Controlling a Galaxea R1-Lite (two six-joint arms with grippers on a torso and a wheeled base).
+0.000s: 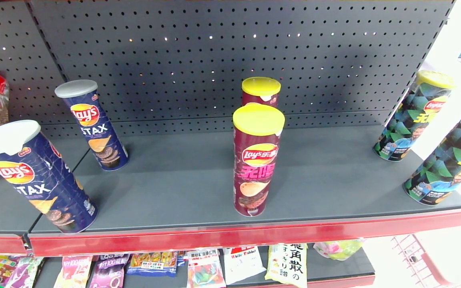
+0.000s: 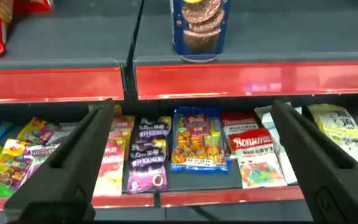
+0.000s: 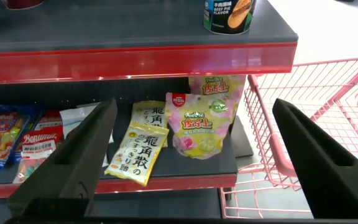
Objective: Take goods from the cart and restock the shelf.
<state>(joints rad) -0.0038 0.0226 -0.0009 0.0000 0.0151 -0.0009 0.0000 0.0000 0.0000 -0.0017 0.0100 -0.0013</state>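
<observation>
Left hand (image 2: 191,106) and right hand (image 3: 194,104) hang open, empty. A careless reach could topple the tall maroon can (image 1: 256,160).

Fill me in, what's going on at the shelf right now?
Nothing is in hand. The left gripper and right gripper are both open and empty, held low in front of the lower shelf of snack bags. On the upper shelf stand two blue cans on the left, two maroon cans in the middle and two green cans on the right. The pink cart sits by the shelf's right end.
</observation>
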